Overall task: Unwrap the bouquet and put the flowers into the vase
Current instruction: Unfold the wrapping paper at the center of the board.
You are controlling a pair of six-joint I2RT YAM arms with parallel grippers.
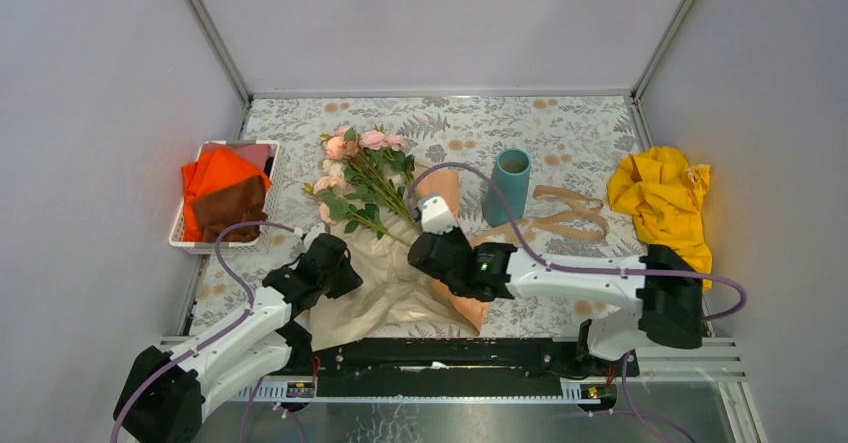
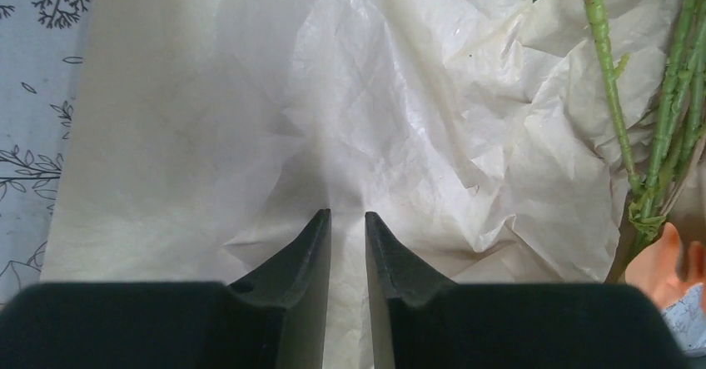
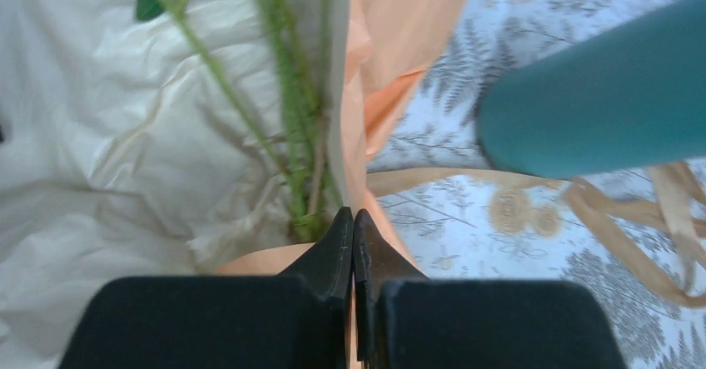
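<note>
the flowers (image 1: 355, 168) lie on their side in the middle of the table (image 1: 580, 123). they rest on the open cream paper (image 2: 400, 119), with the blooms at the far end and the stems (image 3: 291, 111) pointing back to the arms. the vase (image 1: 508, 185) stands up just to the right of them. none of the flowers are in it yet. the ribbon (image 1: 572, 215) is off and lies loose beside the vase.

the right gripper (image 3: 353, 215) has its jaws shut tight, right next to the stem ends. a thin edge of the peach paper (image 3: 408, 19) seems to be nipped between them. the left gripper (image 2: 346, 215) has its jaws a little apart. its tips are down at the cream paper, and it looks like it presses the sheet more than it holds it.

here is what can go wrong. the right grip is on a very thin edge, so the paper can slip out or rip if the pull is fast. the stems lie on the paper, so a hard pull can drag the flowers along or roll them off. the vase is close to the right arm, and a wide swing can knock it over. the loose ribbon can catch too. the stems look long next to the vase, so it may tip when the flowers go in.
</note>
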